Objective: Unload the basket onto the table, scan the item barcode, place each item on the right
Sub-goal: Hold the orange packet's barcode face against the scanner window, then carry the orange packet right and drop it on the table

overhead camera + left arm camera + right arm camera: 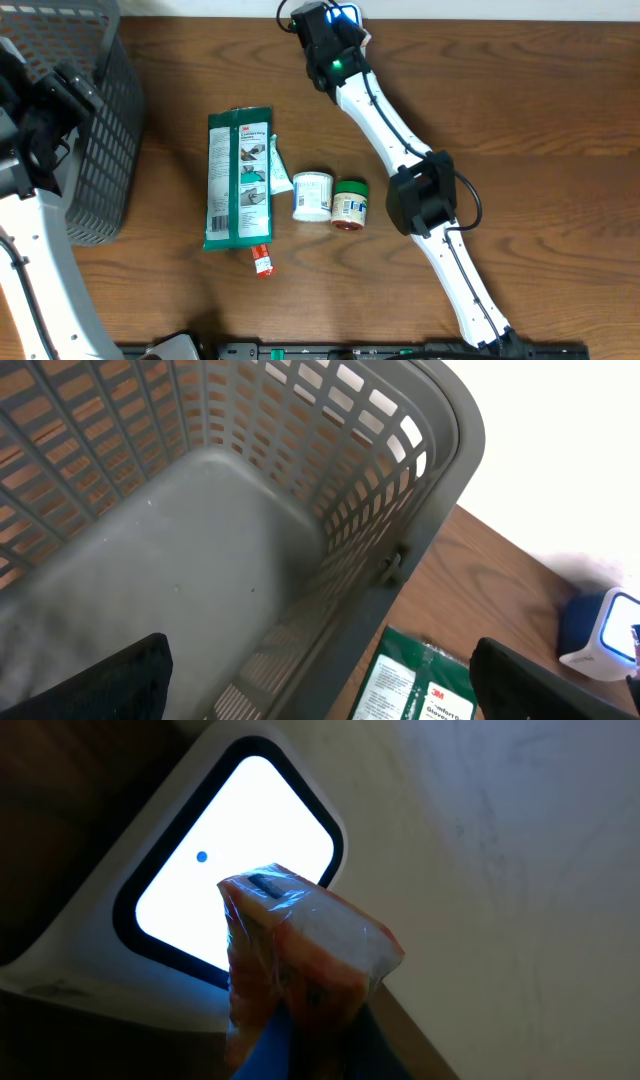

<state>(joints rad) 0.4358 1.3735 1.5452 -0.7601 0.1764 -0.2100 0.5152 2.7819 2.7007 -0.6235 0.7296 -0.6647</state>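
The right gripper (pixel 328 25) is clenched on the orange wrapped packet (pixel 300 955), held just before the glowing scanner window (pixel 200 830). It should turn the barcode face squarely toward that light. The left gripper (pixel 320 685) hangs released over the basket (pixel 440 480).

Glossy plastic packet (pixel 300 955), wood-grain table (pixel 540 120), plastic basket (pixel 105 150)

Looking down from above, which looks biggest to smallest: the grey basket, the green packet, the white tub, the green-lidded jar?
1. Grey basket, though partly cut off
2. Green packet
3. White tub and green-lidded jar: too alike to rank
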